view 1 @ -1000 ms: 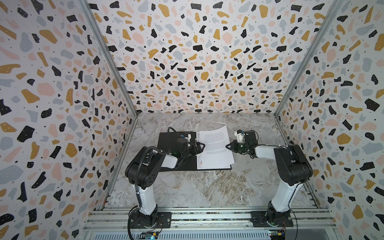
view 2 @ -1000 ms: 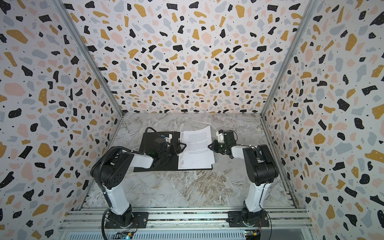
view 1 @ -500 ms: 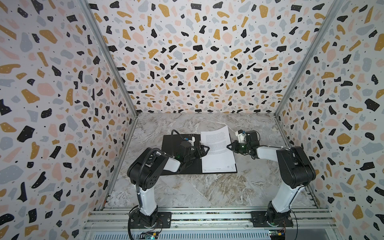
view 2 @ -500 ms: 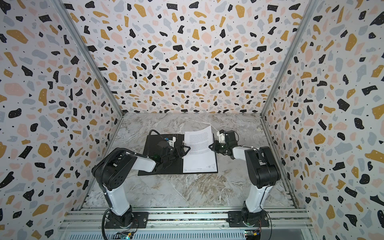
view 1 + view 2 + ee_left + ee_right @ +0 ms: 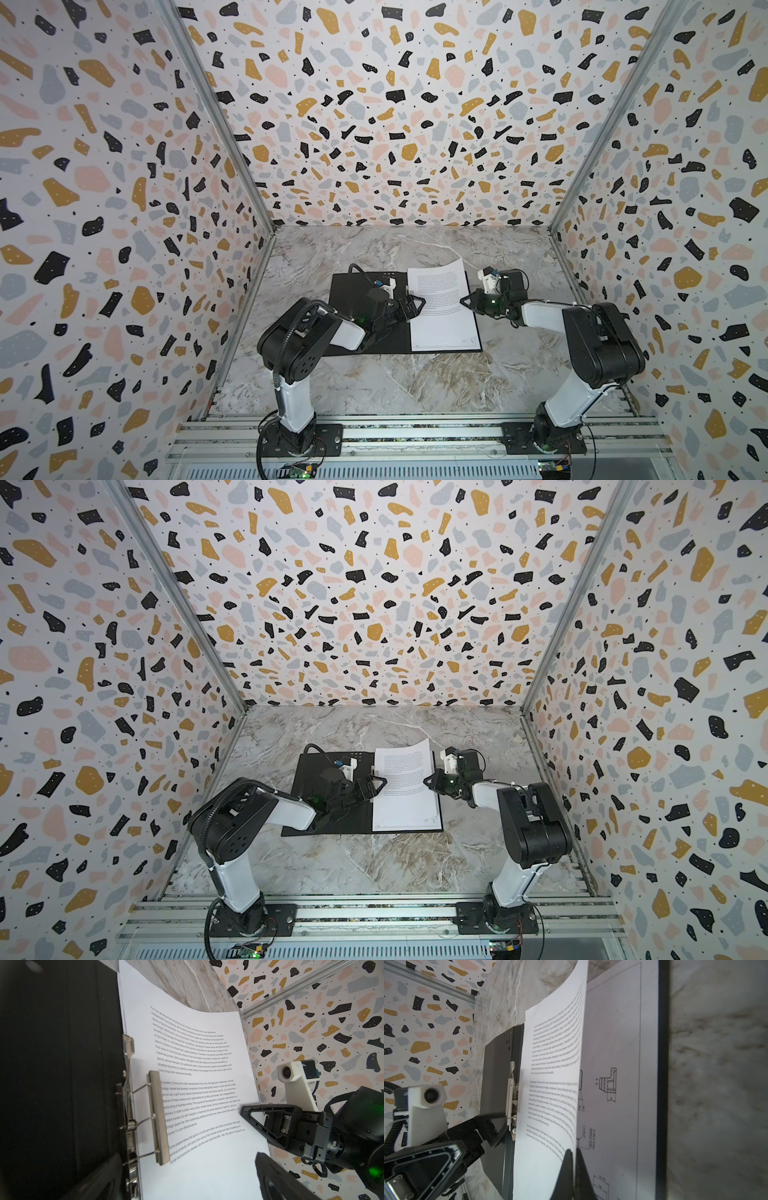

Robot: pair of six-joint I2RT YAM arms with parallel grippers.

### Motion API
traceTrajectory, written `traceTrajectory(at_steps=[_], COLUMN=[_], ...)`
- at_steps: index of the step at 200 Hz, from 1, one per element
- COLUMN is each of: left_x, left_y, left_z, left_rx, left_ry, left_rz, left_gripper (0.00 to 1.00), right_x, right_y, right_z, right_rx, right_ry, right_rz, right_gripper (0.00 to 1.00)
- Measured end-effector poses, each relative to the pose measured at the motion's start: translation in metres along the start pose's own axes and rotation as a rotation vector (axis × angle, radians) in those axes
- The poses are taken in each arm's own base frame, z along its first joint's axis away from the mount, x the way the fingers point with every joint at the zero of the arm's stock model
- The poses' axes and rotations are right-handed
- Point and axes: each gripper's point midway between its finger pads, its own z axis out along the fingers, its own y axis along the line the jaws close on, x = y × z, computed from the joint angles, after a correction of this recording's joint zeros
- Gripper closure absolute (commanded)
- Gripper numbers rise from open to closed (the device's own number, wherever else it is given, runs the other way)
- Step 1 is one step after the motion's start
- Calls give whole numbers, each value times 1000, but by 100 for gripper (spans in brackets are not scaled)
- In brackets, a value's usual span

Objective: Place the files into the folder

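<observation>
The folder lies open on the table, black inside up. On its right half the drawing sheet lies flat, and the text sheet is on top of it. My right gripper is shut on the text sheet's right edge and holds that edge lifted off the drawing sheet. The metal spine clip reaches over the text sheet's left edge. My left gripper stands open at the clip, empty.
The speckled walls close in the marble table on three sides. The metal rail with both arm bases runs along the front. The folder's front edge lies about two thirds of the way down the table.
The folder and both sheets have slid a little to the right and squared up. Both grippers moved right with them; the right one has kept hold of the text sheet.
</observation>
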Motion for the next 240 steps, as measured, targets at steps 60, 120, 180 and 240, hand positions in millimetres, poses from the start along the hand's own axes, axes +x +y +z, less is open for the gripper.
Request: traceTrajectory(at_steps=[60, 120, 180, 240], left_x=[8, 9, -3, -2], left_y=[-4, -5, -16, -15], left_z=[0, -5, -14, -14], left_rx=[4, 3, 12, 6], left_ry=[-4, -9, -52, -49], left_rz=[-4, -10, 0, -2], left_gripper=[0, 0, 0, 0], right_x=[2, 10, 14, 16], right_y=[-5, -10, -9, -9], right_z=[-12, -16, -16, -16], right_rx=[-1, -4, -12, -23], right_ry=[-14, -4, 2, 7], right_rz=[3, 15, 17, 24], right_gripper=[100, 100, 100, 100])
